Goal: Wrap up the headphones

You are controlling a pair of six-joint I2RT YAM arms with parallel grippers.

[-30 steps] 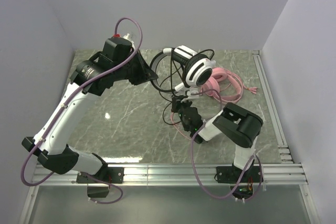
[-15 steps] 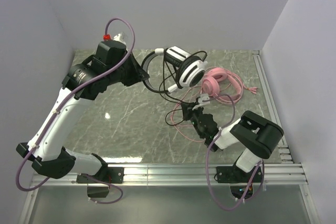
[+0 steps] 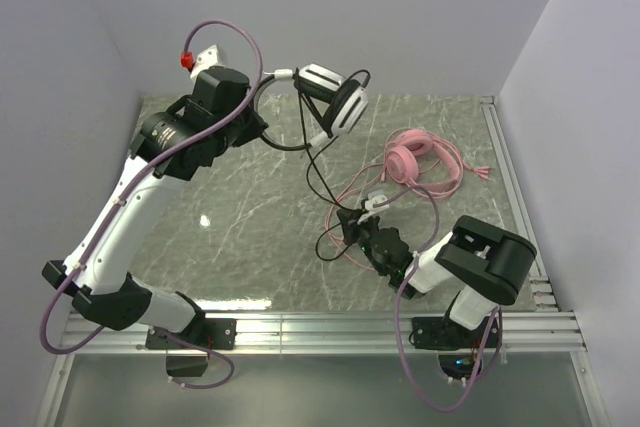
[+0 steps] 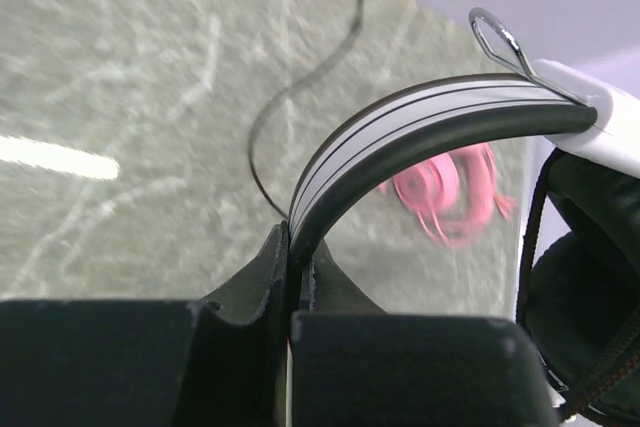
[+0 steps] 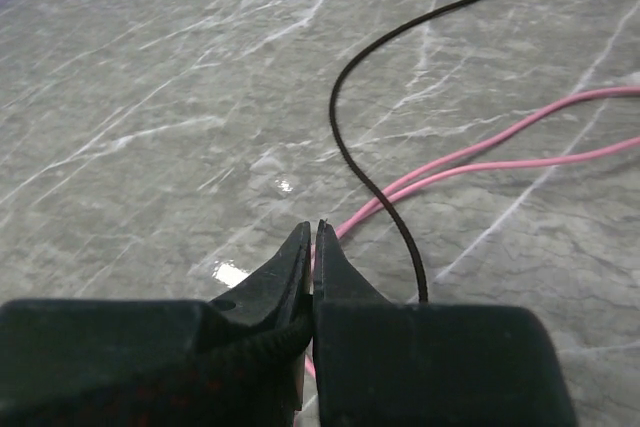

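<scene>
My left gripper holds the black and white headphones up above the far left of the table. Its jaws are shut on the striped headband, and a black ear cushion hangs at the right. The black cable drops from the headset to my right gripper, which sits low over the table's middle. That gripper is shut on the black cable, which curves away from its fingers. The pink headphones lie at the back right, their pink cable looping past the right gripper.
The grey marbled table is walled at the back and on both sides. Metal rails run along the near edge, and another rail runs along the right side. Pink cable loops lie between the right arm and the pink headset.
The left arm has lifted the black and white headset up and to the back left. The right gripper swung right, then came back left and nearer. The black cable is more drawn out.
</scene>
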